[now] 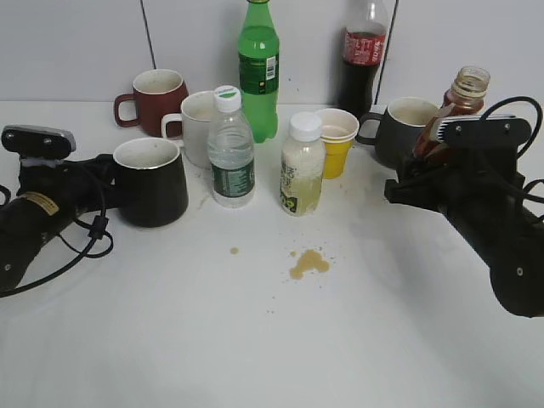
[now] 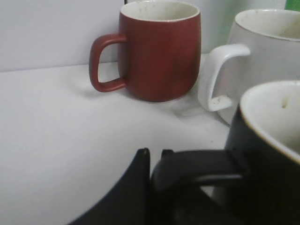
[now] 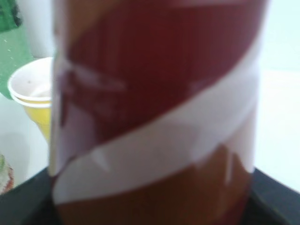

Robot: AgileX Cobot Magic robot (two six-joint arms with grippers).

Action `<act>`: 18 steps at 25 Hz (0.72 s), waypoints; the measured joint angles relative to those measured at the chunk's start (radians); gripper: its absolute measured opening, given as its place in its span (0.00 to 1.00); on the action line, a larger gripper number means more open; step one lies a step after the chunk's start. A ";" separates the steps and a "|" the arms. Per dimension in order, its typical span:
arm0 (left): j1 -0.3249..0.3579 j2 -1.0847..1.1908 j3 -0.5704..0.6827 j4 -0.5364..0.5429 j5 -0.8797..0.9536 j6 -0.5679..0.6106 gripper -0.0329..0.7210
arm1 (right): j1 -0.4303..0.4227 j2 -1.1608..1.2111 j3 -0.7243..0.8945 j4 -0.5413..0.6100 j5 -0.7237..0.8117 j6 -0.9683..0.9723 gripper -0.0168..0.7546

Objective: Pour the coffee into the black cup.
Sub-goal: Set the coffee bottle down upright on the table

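Near the table's (image 1: 255, 340) left edge, the left gripper (image 1: 109, 170) is clamped on the loop handle of the black cup (image 1: 153, 183), which stands upright. Behind it, toward the back edge, sit a maroon mug (image 1: 153, 100) and a white mug (image 1: 197, 123). At the right edge, the right gripper (image 1: 416, 174) grips the coffee (image 1: 459, 100), held upright with its neck open, beside 1 dark grey mug (image 1: 399, 127).

Both claws (image 1: 109, 174) (image 1: 425, 161) clamped, arms low.
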 joint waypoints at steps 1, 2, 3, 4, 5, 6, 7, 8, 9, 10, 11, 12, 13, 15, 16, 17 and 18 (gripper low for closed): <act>0.000 0.005 -0.006 0.000 -0.004 -0.002 0.09 | -0.002 0.016 -0.008 -0.001 0.000 0.000 0.68; 0.000 0.007 -0.008 0.000 -0.006 -0.001 0.09 | -0.002 0.024 -0.013 -0.002 0.000 0.000 0.68; 0.000 0.012 -0.008 0.001 -0.010 -0.001 0.09 | -0.005 0.045 -0.020 -0.007 0.003 -0.003 0.68; 0.000 0.014 -0.011 0.001 -0.014 -0.001 0.09 | -0.004 0.051 -0.027 -0.016 0.007 -0.007 0.68; 0.000 0.015 -0.012 0.001 -0.015 -0.001 0.09 | -0.004 0.065 -0.032 -0.027 0.008 -0.013 0.68; 0.000 0.016 -0.012 0.001 -0.016 -0.001 0.09 | -0.004 0.085 -0.039 -0.036 0.008 -0.023 0.68; 0.000 0.020 -0.013 0.001 -0.019 -0.001 0.09 | -0.004 0.097 -0.044 -0.039 0.008 -0.029 0.68; 0.000 0.022 -0.013 0.001 -0.023 -0.002 0.10 | -0.004 0.115 -0.049 -0.043 0.008 -0.032 0.68; 0.000 0.022 -0.013 0.001 -0.023 -0.002 0.11 | -0.004 0.128 -0.053 -0.046 0.009 -0.034 0.68; 0.000 0.022 -0.013 0.002 -0.027 -0.003 0.13 | -0.004 0.141 -0.055 -0.048 0.009 -0.035 0.68; 0.000 0.022 -0.010 0.003 -0.032 -0.006 0.16 | -0.004 0.153 -0.054 -0.052 0.009 -0.035 0.68; 0.000 0.022 -0.004 0.003 -0.037 -0.006 0.20 | -0.004 0.161 -0.054 -0.055 0.010 -0.036 0.68; 0.000 0.022 0.003 0.002 -0.037 -0.007 0.25 | -0.004 0.169 -0.054 -0.060 0.010 -0.036 0.68; 0.000 0.022 0.016 0.001 -0.050 -0.009 0.33 | -0.006 0.184 -0.059 -0.070 0.009 -0.037 0.68; 0.000 0.022 0.021 0.001 -0.053 -0.009 0.36 | -0.006 0.195 -0.062 -0.075 0.009 -0.038 0.68; 0.000 0.022 0.026 0.001 -0.053 -0.009 0.38 | -0.006 0.210 -0.069 -0.077 0.008 -0.038 0.68; 0.000 0.021 0.033 0.001 -0.054 -0.009 0.39 | -0.006 0.224 -0.076 -0.080 0.009 -0.038 0.67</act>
